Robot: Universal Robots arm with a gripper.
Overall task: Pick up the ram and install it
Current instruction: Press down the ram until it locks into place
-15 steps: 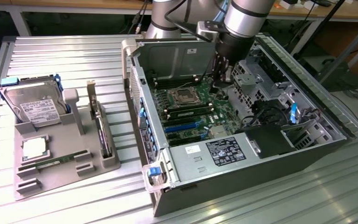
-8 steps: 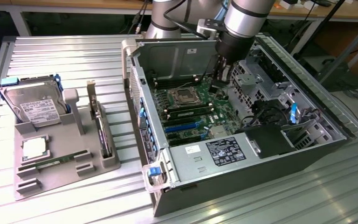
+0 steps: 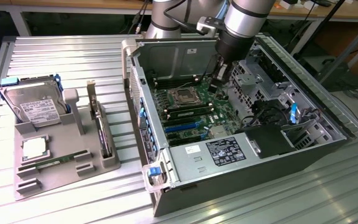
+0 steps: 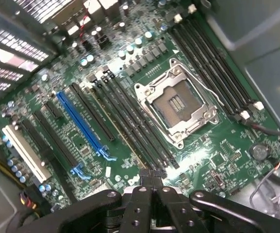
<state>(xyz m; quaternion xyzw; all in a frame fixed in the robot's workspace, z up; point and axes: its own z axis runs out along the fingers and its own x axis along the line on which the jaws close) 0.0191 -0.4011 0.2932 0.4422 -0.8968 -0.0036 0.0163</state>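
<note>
We see a green printed motherboard (image 4: 130, 73) carrying one bright blue long slot (image 4: 81, 127), black memory slots (image 4: 130, 131), a white slot (image 4: 25, 153) and a silver square socket frame (image 4: 176, 104); black metal gripper (image 4: 152, 175).

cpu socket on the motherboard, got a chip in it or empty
Empty: the cpu socket shows bare contacts inside its metal frame, with no chip seated in the wrist view.

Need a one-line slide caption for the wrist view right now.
Shut claw poised over the motherboard's memory slots beside the empty processor socket.

The exterior view looks down from high; the wrist view hangs close above their shared motherboard (image 3: 195, 109).
</note>
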